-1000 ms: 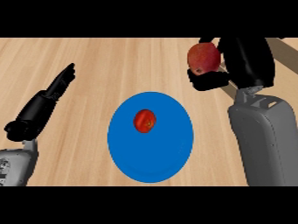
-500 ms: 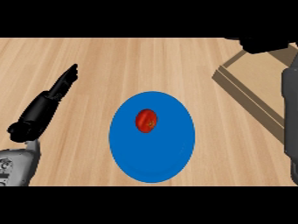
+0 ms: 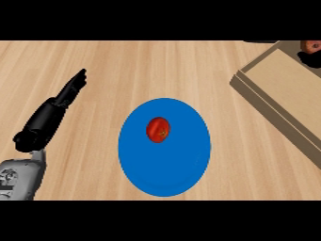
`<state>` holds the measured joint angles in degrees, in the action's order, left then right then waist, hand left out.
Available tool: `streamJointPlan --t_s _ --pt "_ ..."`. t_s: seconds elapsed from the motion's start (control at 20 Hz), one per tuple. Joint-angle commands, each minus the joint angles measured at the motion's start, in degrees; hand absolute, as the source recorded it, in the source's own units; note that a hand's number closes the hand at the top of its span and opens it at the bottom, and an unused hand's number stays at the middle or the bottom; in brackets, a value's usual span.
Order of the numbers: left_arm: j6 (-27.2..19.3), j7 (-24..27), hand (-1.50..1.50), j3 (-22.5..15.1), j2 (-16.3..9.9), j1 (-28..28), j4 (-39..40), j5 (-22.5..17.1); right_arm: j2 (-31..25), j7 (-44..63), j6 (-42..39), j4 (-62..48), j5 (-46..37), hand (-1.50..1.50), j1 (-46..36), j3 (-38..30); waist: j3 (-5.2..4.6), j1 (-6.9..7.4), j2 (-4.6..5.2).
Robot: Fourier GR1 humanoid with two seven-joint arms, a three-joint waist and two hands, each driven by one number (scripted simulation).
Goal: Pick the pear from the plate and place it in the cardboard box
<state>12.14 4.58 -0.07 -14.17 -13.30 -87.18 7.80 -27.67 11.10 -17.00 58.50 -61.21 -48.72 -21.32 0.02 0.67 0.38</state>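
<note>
Head view, looking steeply down on a light wooden counter [image 3: 121,61].

Plate [image 3: 164,164]: blue, round, at the middle of your view, flat on the counter. On its upper half lies a small red fruit [image 3: 158,129], a little left of the plate's centre line, with a yellowish spot near its middle.

Box [image 3: 288,101]: tan cardboard, at your right, set at an angle so that its long wall runs from upper middle down to the right edge. Its inner floor shows as a paler tan surface. It stands apart from the plate, with bare counter between them.

Pear [image 3: 317,44]: you see a reddish piece of it at the top right corner, over the box's far end. It is cut off by the frame's edge.

Right hand [image 3: 318,57]: only a black part shows, just below and touching the pear at the top right. You cannot tell how its fingers stand from this sliver.

Left hand [image 3: 60,101]: black, at your left, well apart from the plate. Fingers are straight and pressed together, pointing up and to the right, holding nothing. Its grey forearm [image 3: 13,179] enters at the lower left corner.
</note>
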Motion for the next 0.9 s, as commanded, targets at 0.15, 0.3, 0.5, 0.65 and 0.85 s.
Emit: streamJointPlan --t_s 0.15,0.3,0.5,0.65,0.85 --pt "0.3 -0.6 0.00 0.9 -0.3 -0.1 -1.4 -0.2 -7.9 -10.1 -5.3 -15.5 1.4 1.50 1.2 -0.7 0.03 0.38 0.09" --pt "2.7 0.7 0.00 2.4 -1.9 0.5 -1.3 -2.0 -10.4 -9.6 -6.9 -21.2 -1.2 1.50 -1.0 1.2 0.02 0.80 0.12" --pt "0.0 0.1 0.00 0.1 1.1 1.2 -2.0 0.4 -12.9 -20.2 -12.4 -24.7 1.8 -1.50 0.8 1.2 0.05 0.29 0.01" --pt "0.3 -1.6 0.00 0.5 1.1 -0.4 -1.4 0.3 -10.6 -22.7 -10.9 -24.5 3.8 -1.50 -1.2 0.7 0.02 0.09 -0.12" --pt "1.7 1.8 0.00 1.8 -0.6 2.1 -0.9 -0.6 -11.4 -28.1 -5.1 -24.5 11.9 -1.50 -3.2 -8.7 0.12 0.50 0.14"
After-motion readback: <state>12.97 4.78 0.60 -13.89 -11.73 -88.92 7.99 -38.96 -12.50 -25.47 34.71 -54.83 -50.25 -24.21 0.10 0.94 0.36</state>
